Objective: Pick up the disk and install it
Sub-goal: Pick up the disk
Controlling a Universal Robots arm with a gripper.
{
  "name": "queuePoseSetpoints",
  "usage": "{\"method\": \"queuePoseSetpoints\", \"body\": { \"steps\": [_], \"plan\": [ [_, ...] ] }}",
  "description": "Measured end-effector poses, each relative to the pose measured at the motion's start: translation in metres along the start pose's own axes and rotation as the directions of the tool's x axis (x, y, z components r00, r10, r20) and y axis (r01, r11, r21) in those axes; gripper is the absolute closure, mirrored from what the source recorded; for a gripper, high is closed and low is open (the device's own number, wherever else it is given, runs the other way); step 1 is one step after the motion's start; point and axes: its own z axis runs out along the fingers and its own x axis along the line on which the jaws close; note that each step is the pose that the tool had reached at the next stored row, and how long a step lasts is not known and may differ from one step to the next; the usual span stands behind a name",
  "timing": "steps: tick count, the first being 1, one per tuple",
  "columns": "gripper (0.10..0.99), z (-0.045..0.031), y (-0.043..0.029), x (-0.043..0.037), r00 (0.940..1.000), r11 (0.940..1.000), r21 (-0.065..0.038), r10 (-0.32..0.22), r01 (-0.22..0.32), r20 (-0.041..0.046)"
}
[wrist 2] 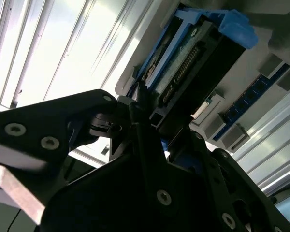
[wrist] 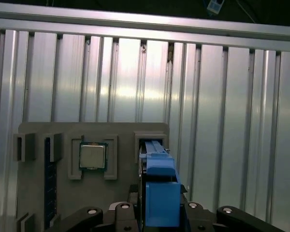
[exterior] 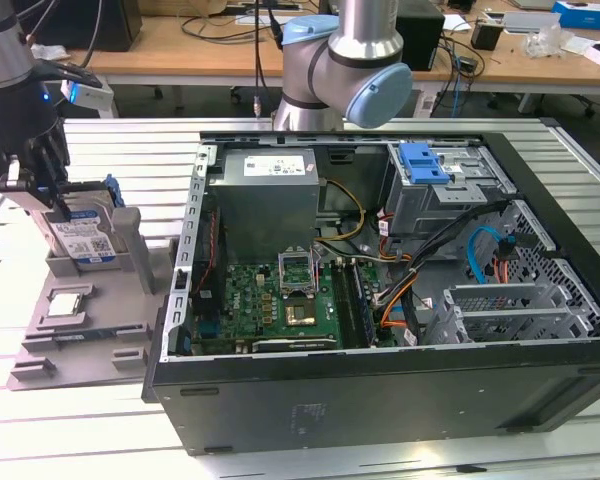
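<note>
The disk point(exterior: 85, 238) stands on edge in a slot of the grey holder point(exterior: 130, 240), at the exterior view's left. It is silver with a white-and-blue label and a blue bracket. My gripper point(exterior: 52, 195) comes down on its upper end, one finger on each side. In the first wrist view the blue bracket of the disk point(wrist: 159, 188) sits tight between my gripper's point(wrist: 160, 215) dark fingers. The second wrist view shows the disk's point(wrist 2: 193, 63) connector edge with a fingertip point(wrist 2: 135, 104) pressed against it. The disk's lower end still rests in the slot.
A small square silver chip point(exterior: 65, 302) lies in a recess of the holder, beside the disk's slot point(wrist: 93, 156). The open computer case point(exterior: 380, 400) fills the exterior view's right, with a blue drive bay point(exterior: 425, 160) at its back. My arm's joints point(exterior: 345, 60) rise behind it.
</note>
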Motion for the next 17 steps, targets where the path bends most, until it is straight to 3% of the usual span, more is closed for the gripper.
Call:
{"method": "queuePoseSetpoints", "body": {
  "steps": [11,17],
  "plan": [
    [0.722,0.0003,0.0,0.0,1.0,1.0,0.0,0.003,-0.003,-0.0006],
    [0.722,0.0003,0.0,0.0,0.9948,0.9948,0.001,0.102,-0.102,0.0004]
  ]
}}
